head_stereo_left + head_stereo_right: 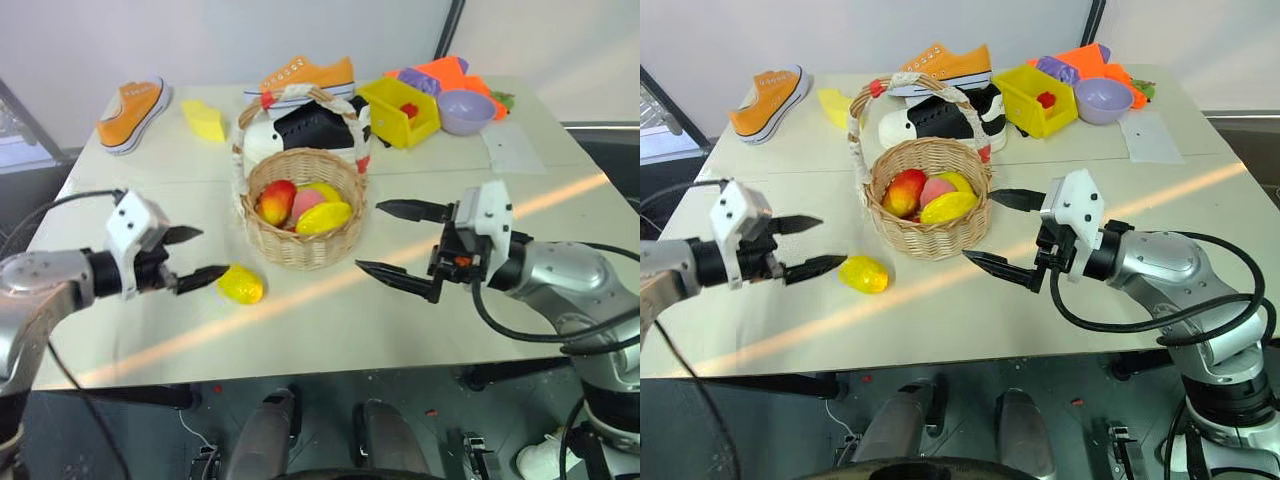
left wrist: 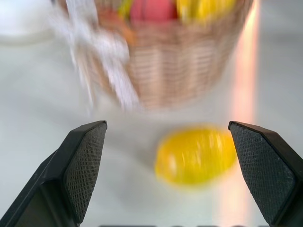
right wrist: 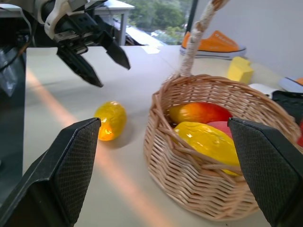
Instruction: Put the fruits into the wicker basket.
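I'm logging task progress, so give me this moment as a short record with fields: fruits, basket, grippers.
starfruit: in the basket, on top of other toy fruits
lemon: on the table, just outside the basket on its left-front side
basket: upright on the table, between the two arms
left gripper: fingers open, beside the lemon, holding nothing
right gripper: fingers open, right of the basket, empty
left to do: lemon into the basket

table: pale, sunlit stripe | on it: wicker basket, lemon-like fruit, sneakers, yellow bin
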`<state>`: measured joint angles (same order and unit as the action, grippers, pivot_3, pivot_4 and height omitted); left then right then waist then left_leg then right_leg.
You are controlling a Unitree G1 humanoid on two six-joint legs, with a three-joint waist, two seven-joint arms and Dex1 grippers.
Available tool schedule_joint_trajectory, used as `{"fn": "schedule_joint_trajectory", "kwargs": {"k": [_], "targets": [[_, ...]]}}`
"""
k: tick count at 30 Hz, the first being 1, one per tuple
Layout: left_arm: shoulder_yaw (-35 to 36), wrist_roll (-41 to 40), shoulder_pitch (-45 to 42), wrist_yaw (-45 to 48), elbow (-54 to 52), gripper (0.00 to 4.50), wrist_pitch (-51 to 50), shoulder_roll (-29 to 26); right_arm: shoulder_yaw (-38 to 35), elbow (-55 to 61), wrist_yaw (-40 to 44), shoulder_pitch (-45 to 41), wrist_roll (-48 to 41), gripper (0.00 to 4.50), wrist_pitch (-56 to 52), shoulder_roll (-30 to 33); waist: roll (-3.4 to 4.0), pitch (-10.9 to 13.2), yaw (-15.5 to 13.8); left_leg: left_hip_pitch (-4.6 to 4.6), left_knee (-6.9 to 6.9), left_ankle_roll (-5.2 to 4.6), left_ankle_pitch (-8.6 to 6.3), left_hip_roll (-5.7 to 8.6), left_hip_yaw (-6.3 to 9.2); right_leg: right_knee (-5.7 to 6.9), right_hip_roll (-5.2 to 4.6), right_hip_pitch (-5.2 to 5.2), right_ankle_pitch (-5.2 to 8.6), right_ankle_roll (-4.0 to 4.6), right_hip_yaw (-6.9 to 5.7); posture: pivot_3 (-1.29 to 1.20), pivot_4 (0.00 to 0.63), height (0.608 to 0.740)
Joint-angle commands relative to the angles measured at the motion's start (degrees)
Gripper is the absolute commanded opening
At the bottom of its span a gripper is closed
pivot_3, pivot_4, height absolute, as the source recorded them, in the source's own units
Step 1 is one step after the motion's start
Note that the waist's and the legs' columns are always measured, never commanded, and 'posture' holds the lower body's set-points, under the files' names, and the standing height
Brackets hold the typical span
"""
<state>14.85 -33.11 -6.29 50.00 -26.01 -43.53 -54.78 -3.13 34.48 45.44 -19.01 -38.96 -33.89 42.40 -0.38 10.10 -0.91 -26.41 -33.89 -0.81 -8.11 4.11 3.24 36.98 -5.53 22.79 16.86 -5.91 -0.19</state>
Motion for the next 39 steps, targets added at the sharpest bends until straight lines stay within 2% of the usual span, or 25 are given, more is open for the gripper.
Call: {"fn": "schedule_joint_trajectory", "kwargs": {"k": [1,6,16,21,25,37,39], "targets": [[-2.8,2.2,-0.1,-0.1,-2.9,4.41,2.3,-0.6,0.0,0.2,0.4,-1.6,0.0,4.5,1.0,-0.6,0.0,0.0,0.1,-0.01,0.0,-0.01,-0.01,0.01,-0.01,-0.02,-0.01,-0.01,0.0,0.0,0.0,0.0,0.15,0.74],[-10.4,8.3,-3.0,1.8,1.1,4.41,7.6,-1.1,0.2,0.2,0.3,-2.1,0.0,4.5,0.7,-1.0,0.01,0.0,0.3,-0.02,0.11,-0.02,-0.01,0.0,-0.06,0.0,0.0,0.13,0.0,0.0,0.04,0.0,0.15,0.74],[-23.4,19.1,-17.8,16.4,19.2,4.41,23.8,-1.6,1.0,0.7,-0.5,-2.0,0.6,4.5,0.7,-1.4,0.01,0.0,0.2,-0.1,0.19,-0.01,0.0,0.01,-0.09,0.02,0.01,0.31,-0.01,-0.01,0.04,0.0,0.15,0.74],[-27.7,22.2,-21.9,22.1,24.3,4.41,28.4,-0.5,1.1,1.4,-1.5,-1.5,0.8,4.5,0.7,-1.8,0.03,0.0,0.4,-0.08,0.19,-0.02,0.0,0.01,-0.11,0.04,0.01,0.31,-0.01,-0.02,0.07,0.0,0.15,0.74],[-29.6,23.3,-22.4,25.5,25.7,4.41,28.4,-0.6,1.2,1.8,-2.2,-1.2,0.8,4.5,0.7,-2.0,0.05,0.0,0.4,-0.07,0.18,-0.08,0.04,0.0,-0.1,0.09,0.02,0.3,-0.01,-0.03,0.06,0.0,0.15,0.74],[-27.9,23.5,-20.7,28.3,26.5,4.41,27.8,-2.1,2.3,0.8,-1.8,-2.0,2.5,4.5,1.7,-2.7,0.06,0.0,0.2,-0.11,0.04,-0.16,0.08,0.0,-0.09,0.15,0.02,0.31,-0.02,-0.03,0.05,0.0,0.15,0.74],[-27.6,23.0,-20.1,28.8,25.9,3.89,26.8,-2.4,2.4,0.4,-1.6,-2.2,2.9,4.5,1.9,-2.9,0.06,0.0,0.3,-0.11,0.04,-0.16,0.08,0.0,-0.09,0.15,0.02,0.3,-0.02,-0.03,0.05,0.0,0.15,0.74]]}}
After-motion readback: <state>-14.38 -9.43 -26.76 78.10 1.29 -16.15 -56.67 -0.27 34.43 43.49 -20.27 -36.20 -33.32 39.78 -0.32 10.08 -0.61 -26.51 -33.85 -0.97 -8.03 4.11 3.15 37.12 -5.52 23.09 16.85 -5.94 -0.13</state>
